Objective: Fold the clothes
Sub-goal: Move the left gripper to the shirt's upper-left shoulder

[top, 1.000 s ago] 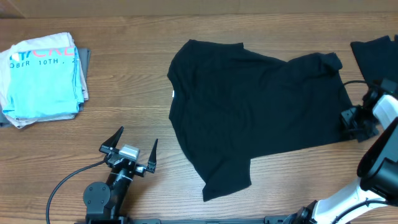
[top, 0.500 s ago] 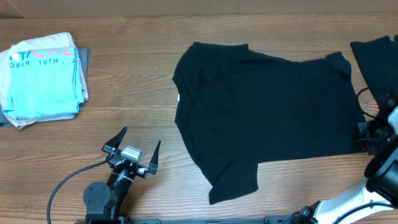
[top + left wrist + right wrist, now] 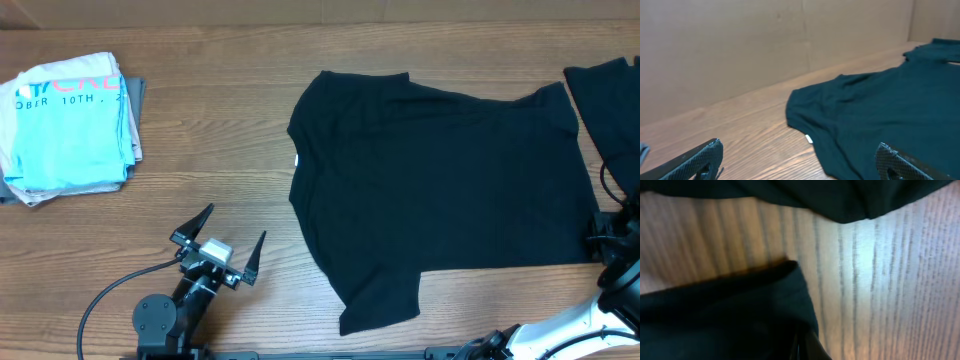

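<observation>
A large black T-shirt (image 3: 440, 190) lies spread flat across the middle and right of the table, with a small white tag (image 3: 296, 163) at its left edge. My right gripper (image 3: 605, 232) is at the shirt's front right corner, by the table's right edge. In the right wrist view its jaws (image 3: 799, 345) are shut on the shirt's dark cloth (image 3: 715, 315). My left gripper (image 3: 237, 220) stands wide open over bare wood, left of the shirt and apart from it. The left wrist view shows the shirt (image 3: 890, 100) ahead of the open left gripper (image 3: 799, 146).
A folded light-blue T-shirt with lettering (image 3: 70, 125) sits on a small stack at the far left. Another black garment (image 3: 605, 90) lies at the back right corner. A low wall (image 3: 740, 50) borders the table's far side.
The right gripper has pulled the shirt's corner to the right and toward the front, and the shirt has slid right and flattened out. The left gripper shifted slightly and stayed open.
</observation>
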You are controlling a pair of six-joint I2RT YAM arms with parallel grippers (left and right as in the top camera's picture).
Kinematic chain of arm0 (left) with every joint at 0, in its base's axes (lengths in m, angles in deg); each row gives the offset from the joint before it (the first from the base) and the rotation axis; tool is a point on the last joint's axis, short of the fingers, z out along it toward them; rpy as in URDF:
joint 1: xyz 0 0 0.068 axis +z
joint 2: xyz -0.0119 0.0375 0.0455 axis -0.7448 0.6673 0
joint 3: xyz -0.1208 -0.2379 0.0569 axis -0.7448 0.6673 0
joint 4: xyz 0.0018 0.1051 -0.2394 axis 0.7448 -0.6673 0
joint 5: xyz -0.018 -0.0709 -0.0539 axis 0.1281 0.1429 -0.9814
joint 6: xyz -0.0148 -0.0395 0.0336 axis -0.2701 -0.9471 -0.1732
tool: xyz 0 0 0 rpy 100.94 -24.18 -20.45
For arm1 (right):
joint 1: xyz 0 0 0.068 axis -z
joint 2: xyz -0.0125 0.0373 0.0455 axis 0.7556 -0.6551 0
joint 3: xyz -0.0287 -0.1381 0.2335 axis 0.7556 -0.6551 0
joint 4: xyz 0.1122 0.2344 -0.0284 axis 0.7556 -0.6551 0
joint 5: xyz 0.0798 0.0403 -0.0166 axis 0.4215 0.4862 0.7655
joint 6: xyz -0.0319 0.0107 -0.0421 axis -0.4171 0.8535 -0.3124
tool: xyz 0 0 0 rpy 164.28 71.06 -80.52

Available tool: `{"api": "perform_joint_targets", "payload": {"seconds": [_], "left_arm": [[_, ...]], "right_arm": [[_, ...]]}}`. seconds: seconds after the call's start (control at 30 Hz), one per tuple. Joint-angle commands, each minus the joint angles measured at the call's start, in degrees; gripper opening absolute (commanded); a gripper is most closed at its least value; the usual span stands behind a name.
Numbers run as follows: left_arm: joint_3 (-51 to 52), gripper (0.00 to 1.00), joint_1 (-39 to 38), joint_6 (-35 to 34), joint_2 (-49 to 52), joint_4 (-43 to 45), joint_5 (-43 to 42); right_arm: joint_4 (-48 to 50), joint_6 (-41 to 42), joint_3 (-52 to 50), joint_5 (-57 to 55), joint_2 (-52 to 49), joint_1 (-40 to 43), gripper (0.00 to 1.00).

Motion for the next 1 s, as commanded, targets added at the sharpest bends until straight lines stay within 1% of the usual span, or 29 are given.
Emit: {"api": "perform_joint_targets", "payload": {"seconds": [0.0, 0.07, 0.1, 0.17, 0.2, 0.27, 0.37, 0.4, 0.43, 0.5, 0.6, 0.8, 0.9, 0.97], "left_arm": [[-5.2, 1.0, -0.4, 0.9, -0.1, -0.5, -3.4], [-9.6, 1.0, -0.4, 1.2, 1.7, -1.4, -3.2], [-11.9, 1.0, -0.4, 1.6, 3.2, -1.7, -3.2], [-16.6, 1.0, -0.4, 1.8, 7.6, -1.9, -3.4], [-19.2, 1.0, -0.4, 1.8, 10.7, -1.9, -3.8], [-25.6, 1.0, -0.4, 2.7, 18.9, -2.6, -5.6], [-37.1, 1.0, -0.4, 4.3, 33.3, -5.8, -8.7], [-41.6, 1.0, -0.4, 5.0, 38.7, -7.7, -9.7], [-47.5, 1.0, -0.5, 6.1, 45.2, -10.3, -11.1], [-58.3, 1.0, -1.0, 7.5, 56.3, -15.8, -12.5], [-77.7, 1.0, -3.7, 9.5, 73.7, -26.5, -11.4], [-117.5, 1.0, -11.6, 14.5, 103.7, -47.6, -1.2], [-131.6, 1.0, -14.8, 16.7, 114.8, -54.9, 1.6], [-136.4, 1.0, -16.5, 17.7, 120.6, -56.1, 3.2]], "right_arm": [[-0.1, -3.1, 4.0, 3.3, 3.8, -3.3, 0.04], [-0.3, -7.0, 6.3, 5.8, 6.3, -6.0, 0.04], [-0.3, -8.5, 7.4, 7.1, 7.1, -7.3, 0.06], [-0.3, -11.4, 9.6, 9.4, 8.5, -9.6, 0.13], [-0.3, -12.0, 10.5, 9.8, 9.0, -10.6, 0.2], [-0.2, -12.0, 11.8, 9.8, 9.7, -12.5, 0.46], [0.5, -12.0, 12.1, 9.8, 9.9, -14.5, 0.79], [0.5, -12.0, 12.0, 10.0, 9.8, -15.1, 0.94], [0.5, -12.0, 12.0, 10.0, 9.7, -15.7, 1.0], [0.6, -12.0, 12.0, 10.0, 9.7, -16.3, 1.0], [0.6, -12.0, 12.0, 10.0, 9.7, -16.6, 1.0], [0.6, -12.0, 12.0, 10.0, 9.7, -16.6, 1.0], [0.6, -12.0, 12.0, 10.0, 9.7, -16.5, 1.0], [0.6, -12.0, 12.0, 10.0, 9.7, -16.6, 1.0]]}}
